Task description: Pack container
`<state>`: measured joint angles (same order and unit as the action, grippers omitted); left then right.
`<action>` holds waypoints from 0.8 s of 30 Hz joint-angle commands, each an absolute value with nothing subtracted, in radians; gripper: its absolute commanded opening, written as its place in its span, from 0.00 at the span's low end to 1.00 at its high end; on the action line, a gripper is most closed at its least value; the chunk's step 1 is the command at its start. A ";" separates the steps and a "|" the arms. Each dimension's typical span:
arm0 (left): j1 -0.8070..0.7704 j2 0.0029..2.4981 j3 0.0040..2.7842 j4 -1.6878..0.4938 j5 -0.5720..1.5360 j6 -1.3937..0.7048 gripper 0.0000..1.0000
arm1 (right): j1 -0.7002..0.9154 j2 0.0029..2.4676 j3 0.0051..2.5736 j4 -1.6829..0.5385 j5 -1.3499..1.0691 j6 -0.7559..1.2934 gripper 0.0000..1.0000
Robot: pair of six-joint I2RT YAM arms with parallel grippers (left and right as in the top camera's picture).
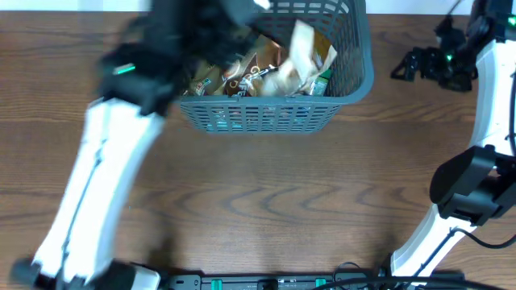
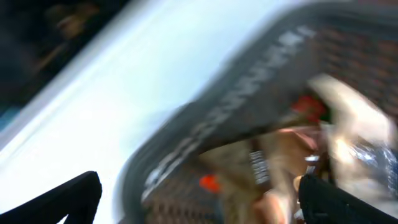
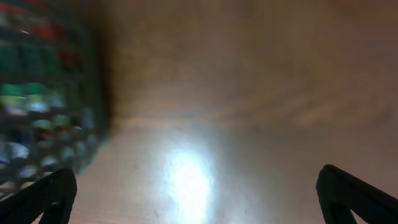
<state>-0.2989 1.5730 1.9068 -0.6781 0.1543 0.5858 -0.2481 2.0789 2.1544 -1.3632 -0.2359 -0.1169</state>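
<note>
The container (image 1: 278, 115), a dark grey lattice basket, stands at the back middle of the table and holds several snack packets (image 1: 274, 72). My left gripper (image 1: 211, 24) is blurred with motion over the basket's left part; in the left wrist view its fingers (image 2: 199, 198) are spread wide with nothing between them, above the basket's rim (image 2: 205, 134) and the packets (image 2: 280, 155). My right gripper (image 1: 413, 64) is at the back right, apart from the basket. In the right wrist view its fingers (image 3: 199, 193) are spread wide over bare table, with the basket's wall (image 3: 43, 112) at left.
The wooden table (image 1: 266, 201) stretches in front of the basket. The right arm's base and links (image 1: 476, 185) stand at the right edge; the left arm's white link (image 1: 97, 193) crosses the left side.
</note>
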 commanded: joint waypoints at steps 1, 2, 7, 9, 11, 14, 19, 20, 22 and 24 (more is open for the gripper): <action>-0.179 1.544 1.906 -0.736 0.140 0.305 0.98 | -0.196 2.083 2.267 -1.342 -0.296 -0.196 0.99; -0.133 1.535 1.906 -0.763 0.140 0.245 0.99 | -0.186 2.083 2.301 -1.345 -0.296 -0.187 0.99; 0.067 1.494 1.906 -0.930 0.141 -0.009 0.98 | -0.152 2.066 2.453 -1.481 -0.242 -0.161 0.99; 0.123 1.469 1.906 -0.999 0.141 -0.042 0.99 | -0.146 2.040 2.477 -1.514 -0.210 -0.124 0.99; 0.159 1.438 1.899 -1.052 0.140 -0.039 0.99 | -0.143 1.990 2.479 -1.534 -0.175 -0.081 0.99; 0.184 1.376 1.868 -1.110 0.139 -0.010 0.99 | -0.144 1.913 2.479 -1.555 -0.139 -0.031 0.99; 0.180 1.222 1.737 -1.140 0.143 0.049 0.99 | -0.143 1.779 2.475 -1.635 -0.052 0.007 0.99; 0.179 1.188 1.700 -1.135 0.145 0.065 0.99 | -0.143 1.761 2.472 -1.650 -0.051 0.007 0.99; 0.178 1.111 1.611 -1.115 0.146 0.075 0.99 | -0.143 1.715 2.462 -1.682 -0.049 0.007 0.99; 0.177 1.024 1.505 -1.087 0.149 0.101 0.99 | -0.142 1.666 2.442 -1.698 -0.049 0.007 0.99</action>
<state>0.1802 1.1057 1.6257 -1.1069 0.1440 0.0525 -0.1471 1.7126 2.4527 -1.6871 -0.0822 -0.0185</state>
